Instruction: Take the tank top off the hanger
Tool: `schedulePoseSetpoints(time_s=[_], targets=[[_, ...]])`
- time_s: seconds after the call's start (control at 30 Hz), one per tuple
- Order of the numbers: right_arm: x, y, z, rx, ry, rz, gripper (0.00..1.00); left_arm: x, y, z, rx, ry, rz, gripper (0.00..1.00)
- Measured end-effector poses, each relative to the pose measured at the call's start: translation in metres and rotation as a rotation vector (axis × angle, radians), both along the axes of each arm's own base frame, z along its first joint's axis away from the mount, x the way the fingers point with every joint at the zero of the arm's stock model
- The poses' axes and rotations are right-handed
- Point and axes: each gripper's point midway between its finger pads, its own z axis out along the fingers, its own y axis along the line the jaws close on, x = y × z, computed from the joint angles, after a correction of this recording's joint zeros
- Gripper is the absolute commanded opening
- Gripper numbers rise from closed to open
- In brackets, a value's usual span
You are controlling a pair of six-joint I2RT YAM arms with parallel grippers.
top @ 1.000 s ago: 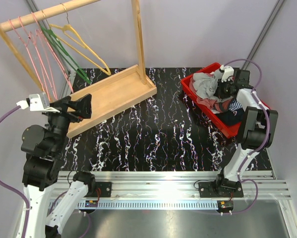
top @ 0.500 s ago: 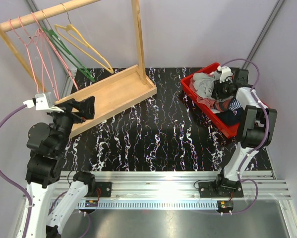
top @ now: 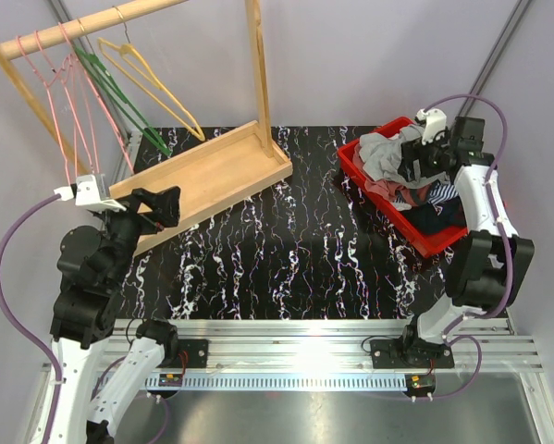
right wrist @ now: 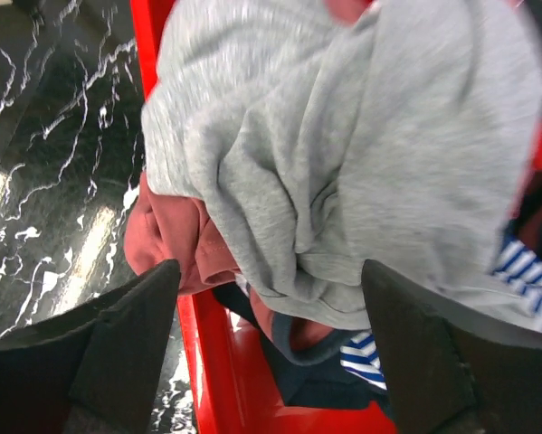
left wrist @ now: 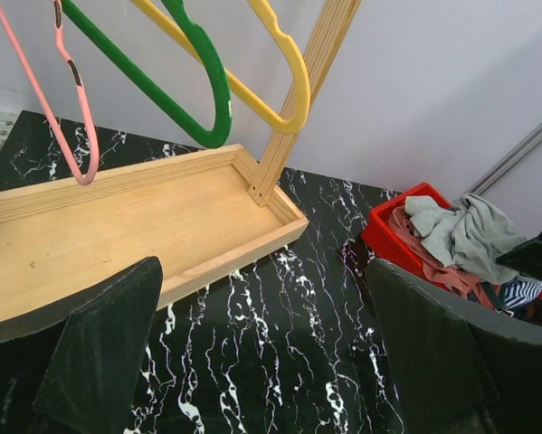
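In the upper left of the top view, the pink hanger [top: 73,102], the green hanger [top: 119,92] and the yellow hanger [top: 161,88] are hanging bare from the rail of the wooden rack [top: 212,171]. The left wrist view agrees, showing no cloth on any of them.

The grey garment [top: 383,155] is lying at the right of the frame, on top of the heap in the red bin [top: 355,171]. It is most likely the tank top, though bunched up as it is I cannot be sure. So the job seems close to done.

The right gripper [top: 408,171] is hovering directly over that garment with its fingers spread wide. In its own wrist view the grey folds [right wrist: 343,136] are filling the gap between the fingers and nothing is being clamped. A pink-brown piece [right wrist: 171,244] and a striped piece [right wrist: 524,271] are showing beneath the grey, inside the bin's red wall [right wrist: 221,362].

The left gripper [top: 161,205] is sitting at the left of the frame, beside the rack's base. It too is wide open and carrying nothing, and it is facing across the table [top: 286,240].

The step in hand looks like getting clear of the drop. Doing it well means rising straight up out of the bin — not sideways — with the fingers spread, so that no fold is catching on a pad and riding out over the rim. The left arm should be keeping away from the hangers so they are not knocked off the rail.
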Motion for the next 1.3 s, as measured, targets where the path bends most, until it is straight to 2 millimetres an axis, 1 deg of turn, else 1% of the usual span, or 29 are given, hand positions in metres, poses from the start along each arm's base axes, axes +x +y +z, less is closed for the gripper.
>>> schedulePoseSetpoints(time_s=[0.1, 0.23, 0.3, 0.4, 0.47, 0.53, 0.7, 0.9, 1.0, 1.13, 1.3], targets=[[-0.002, 0.0, 0.024, 0.003, -0.053, -0.015, 1.0, 0.0, 0.002, -0.004, 0.007, 0.016, 0.012, 0.99], [-0.008, 0.003, 0.058, 0.017, -0.13, -0.036, 1.0, 0.0, 0.006, -0.01, 0.012, 0.039, 0.031, 0.99], [-0.01, 0.005, 0.08, 0.032, -0.188, -0.053, 1.0, 0.0, 0.008, -0.012, 0.014, 0.045, 0.044, 0.99], [-0.013, 0.007, 0.104, 0.068, -0.248, -0.084, 1.0, 0.0, 0.012, -0.017, 0.02, 0.066, 0.064, 0.99], [-0.013, 0.008, 0.114, 0.102, -0.267, -0.114, 1.0, -0.001, 0.015, -0.022, 0.025, 0.085, 0.082, 0.99], [-0.013, 0.007, 0.118, 0.139, -0.269, -0.155, 1.0, -0.001, 0.019, -0.026, 0.03, 0.099, 0.101, 0.99], [-0.013, 0.006, 0.118, 0.21, -0.246, -0.233, 1.0, -0.003, 0.028, -0.035, 0.043, 0.137, 0.152, 0.99], [-0.013, 0.002, 0.118, 0.221, -0.241, -0.276, 1.0, -0.005, 0.043, -0.046, 0.062, 0.177, 0.232, 0.99], [-0.014, -0.002, 0.118, 0.223, -0.244, -0.312, 1.0, -0.007, 0.053, -0.058, 0.074, 0.197, 0.282, 0.99], [-0.015, -0.013, 0.114, 0.23, -0.243, -0.404, 1.0, -0.01, 0.063, -0.076, 0.094, 0.236, 0.335, 0.99], [-0.016, -0.031, 0.109, 0.219, -0.242, -0.53, 1.0, -0.015, 0.075, -0.092, 0.113, 0.27, 0.402, 0.99]])
